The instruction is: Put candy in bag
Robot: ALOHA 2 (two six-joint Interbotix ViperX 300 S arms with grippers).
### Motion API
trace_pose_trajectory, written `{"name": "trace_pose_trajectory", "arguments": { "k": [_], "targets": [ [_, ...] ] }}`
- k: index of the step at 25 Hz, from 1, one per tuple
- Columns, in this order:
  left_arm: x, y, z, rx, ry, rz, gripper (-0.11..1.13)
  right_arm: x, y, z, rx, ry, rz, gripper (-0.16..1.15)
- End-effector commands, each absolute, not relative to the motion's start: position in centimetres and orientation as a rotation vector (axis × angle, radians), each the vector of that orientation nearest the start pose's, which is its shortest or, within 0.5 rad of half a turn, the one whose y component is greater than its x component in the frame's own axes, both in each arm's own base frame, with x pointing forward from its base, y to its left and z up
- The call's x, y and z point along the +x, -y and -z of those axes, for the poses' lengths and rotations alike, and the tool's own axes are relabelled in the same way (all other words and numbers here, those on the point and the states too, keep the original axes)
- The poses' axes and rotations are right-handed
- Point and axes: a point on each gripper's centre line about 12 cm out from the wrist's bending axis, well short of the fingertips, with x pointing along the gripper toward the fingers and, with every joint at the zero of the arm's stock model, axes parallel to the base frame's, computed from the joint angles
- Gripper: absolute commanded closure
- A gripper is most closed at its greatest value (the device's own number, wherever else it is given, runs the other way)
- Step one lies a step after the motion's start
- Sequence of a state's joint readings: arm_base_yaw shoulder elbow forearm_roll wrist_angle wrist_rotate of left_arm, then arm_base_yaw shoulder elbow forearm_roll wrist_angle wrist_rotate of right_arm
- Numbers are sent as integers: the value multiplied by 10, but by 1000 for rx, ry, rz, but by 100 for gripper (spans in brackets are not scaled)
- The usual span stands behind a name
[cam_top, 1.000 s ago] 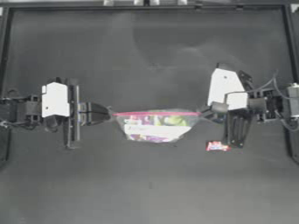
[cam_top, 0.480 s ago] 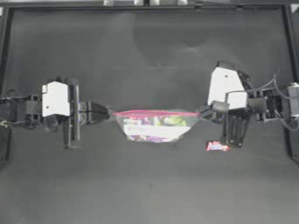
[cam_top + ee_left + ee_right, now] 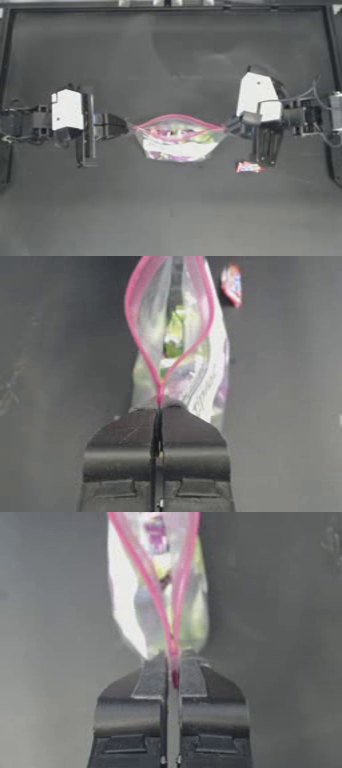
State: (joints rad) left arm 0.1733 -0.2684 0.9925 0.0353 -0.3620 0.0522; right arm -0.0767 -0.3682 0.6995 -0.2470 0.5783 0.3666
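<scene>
While our left gripper (image 3: 131,127) & right gripper (image 3: 230,126) pinch the bag (image 3: 177,142) ends mid-frame, mouth open, we see the candy (image 3: 248,167) lower right.

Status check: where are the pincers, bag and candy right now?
Left pincer and right pincer each shut on an end of the bag, mouth open. Candy on table, outside bag. Nothing blocking.

The left arm reaches in level from the left, its dark 2-jaw left gripper (image 3: 159,406) clamped tight with jaws pressed together. The right arm mirrors it from the right, its right gripper (image 3: 173,667) likewise pinched closed, both pointing toward the middle.
</scene>
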Motion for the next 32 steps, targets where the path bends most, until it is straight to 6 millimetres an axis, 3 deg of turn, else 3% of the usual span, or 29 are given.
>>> {"name": "trace_pose_trajectory", "arguments": {
  "k": [1, 14, 32],
  "targets": [
    [314, -49, -217, 60, -305, -134, 100, 313, 34, -258, 112, -820, 244, 81],
    [313, -34, -231, 66, -292, -87, 100, 319, 16, -263, 109, -809, 193, 81],
    [316, -29, -211, 57, -351, -71, 100, 327, 11, -244, 109, -845, 175, 81]
  ]
}}
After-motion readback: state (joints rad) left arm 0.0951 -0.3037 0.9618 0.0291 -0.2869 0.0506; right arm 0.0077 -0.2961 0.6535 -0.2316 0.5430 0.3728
